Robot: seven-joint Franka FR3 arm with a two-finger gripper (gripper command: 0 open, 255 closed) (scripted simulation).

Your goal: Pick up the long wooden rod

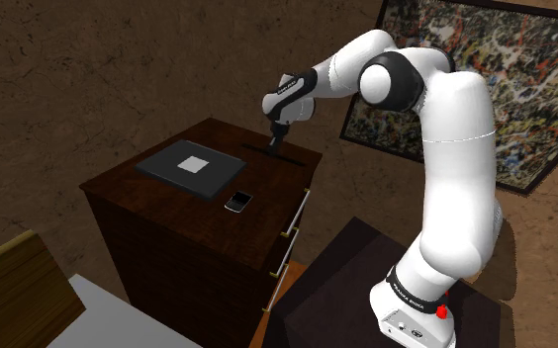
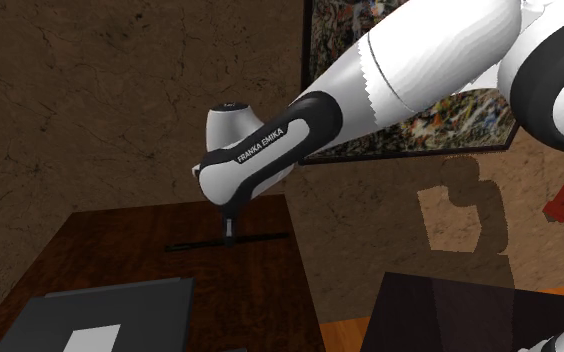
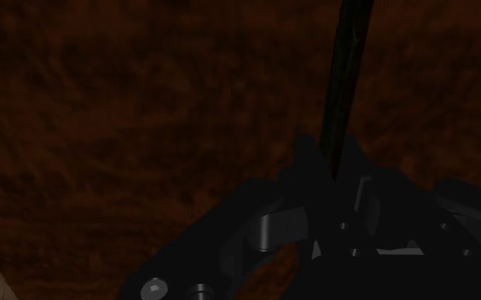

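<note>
Your pincer [image 1: 276, 144] is down on the tabletop [image 1: 277, 183] at its far edge, right over the long rod [image 1: 293, 153] — apart or clamped, you can't tell, since the wrist view is too dim. The rod [image 2: 260, 239] looks near-black and lies flat, running along that far edge and passing under the pincer [image 2: 232, 232]. In the wrist view the rod [image 3: 343, 77] runs straight away from the pincer. Nearer the tabletop's middle: a dark flat slab [image 1: 190, 168] with a white square, and just beside it a small phone-like thing [image 1: 237, 202].

The arm [image 1: 455, 148] is white with dark joints and a black pincer [image 1: 276, 141]. Its wrist [image 2: 260, 150] reads FRANKA EMIKA.
</note>
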